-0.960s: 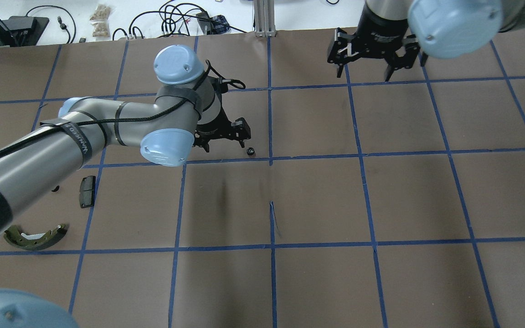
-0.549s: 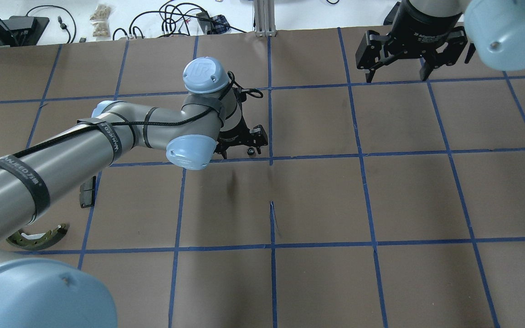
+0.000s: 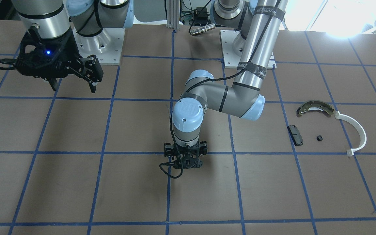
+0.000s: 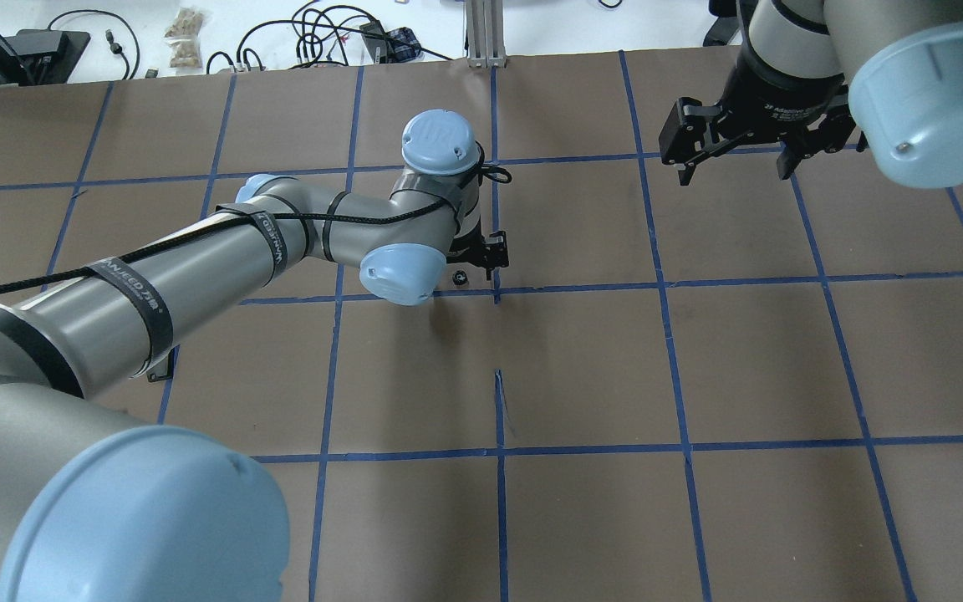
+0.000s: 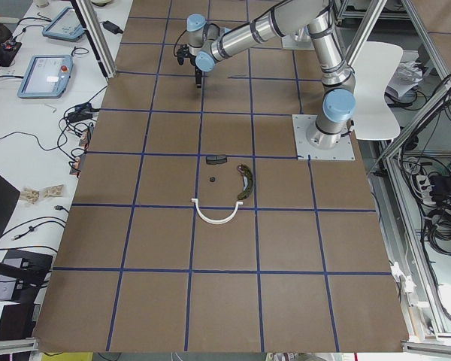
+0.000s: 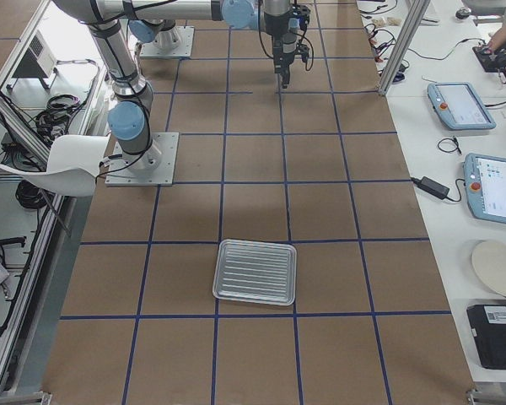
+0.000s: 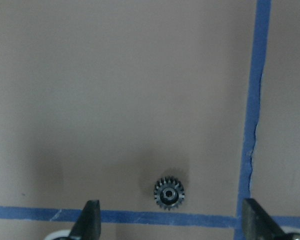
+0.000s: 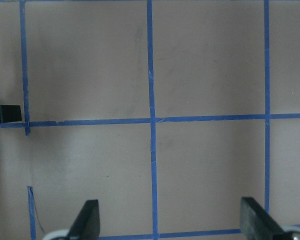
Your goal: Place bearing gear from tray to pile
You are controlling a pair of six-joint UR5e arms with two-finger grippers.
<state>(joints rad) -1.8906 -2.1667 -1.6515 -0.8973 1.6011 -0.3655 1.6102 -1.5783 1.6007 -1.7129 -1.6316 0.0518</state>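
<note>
My left gripper (image 7: 172, 220) hung over the bearing gear (image 7: 168, 194), jaws wide, not touching it | my right gripper (image 8: 171, 220): jaws wide, holding nothing | gear lay just beside a blue tape line (image 7: 251, 125).

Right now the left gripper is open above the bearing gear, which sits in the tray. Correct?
Not quite. The left gripper is open above the bearing gear, but the gear lies on the brown table beside a blue tape line, not in the tray. The left wrist view shows it, and the exterior right view shows the tray far from that arm.
</note>
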